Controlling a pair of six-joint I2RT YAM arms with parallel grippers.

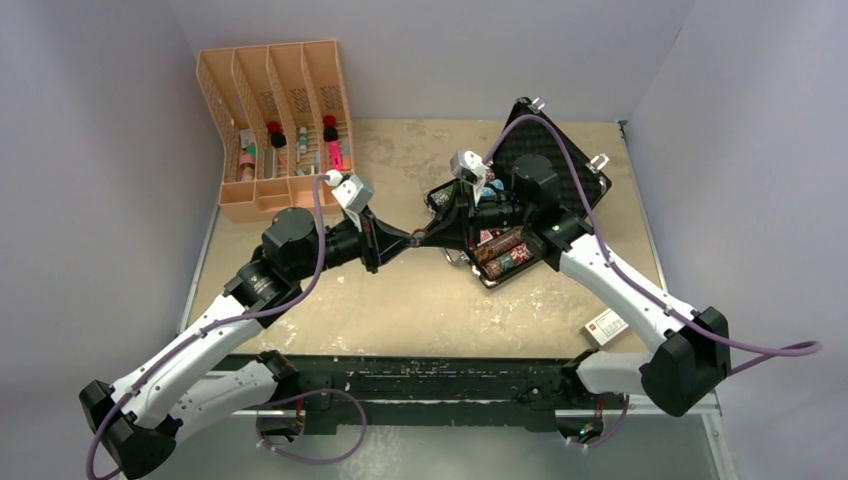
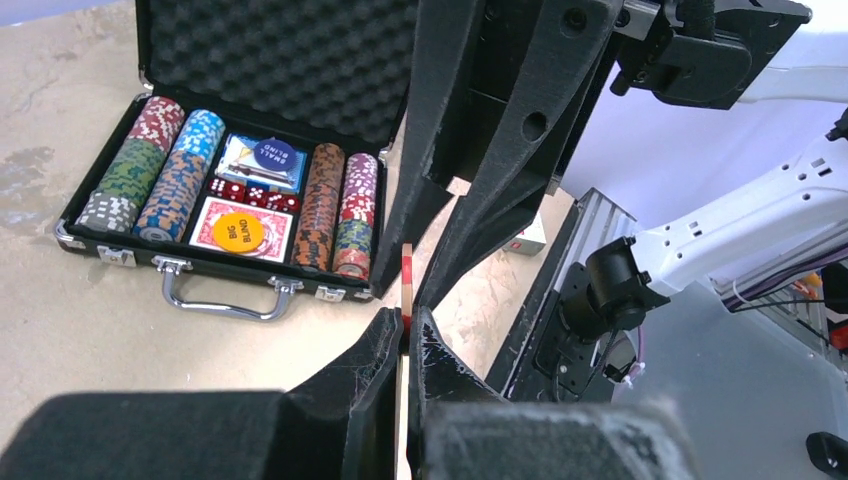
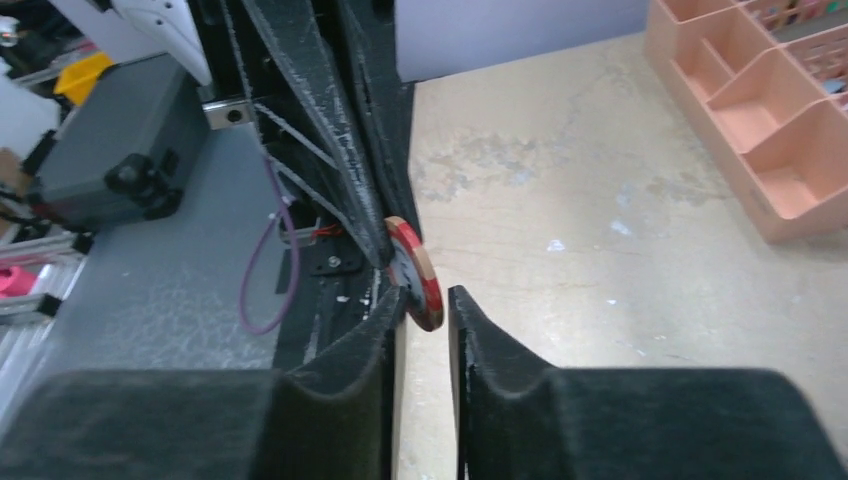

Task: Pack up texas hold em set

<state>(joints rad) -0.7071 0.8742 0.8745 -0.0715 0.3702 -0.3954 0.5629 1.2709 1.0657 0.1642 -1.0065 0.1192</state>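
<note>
The black briefcase lies open at the table's back right. In the left wrist view its tray holds rows of coloured chips, a red-backed card deck, dice and blind buttons. The two grippers meet tip to tip left of the case. My left gripper is shut on a red and tan chip, held on edge above the table. My right gripper is open, its fingertips on either side of the same chip; its left finger is close to the chip's face.
An orange four-slot rack with bottles stands at the back left and shows in the right wrist view. A small white and red box lies near the front right edge. The black rail runs along the near edge.
</note>
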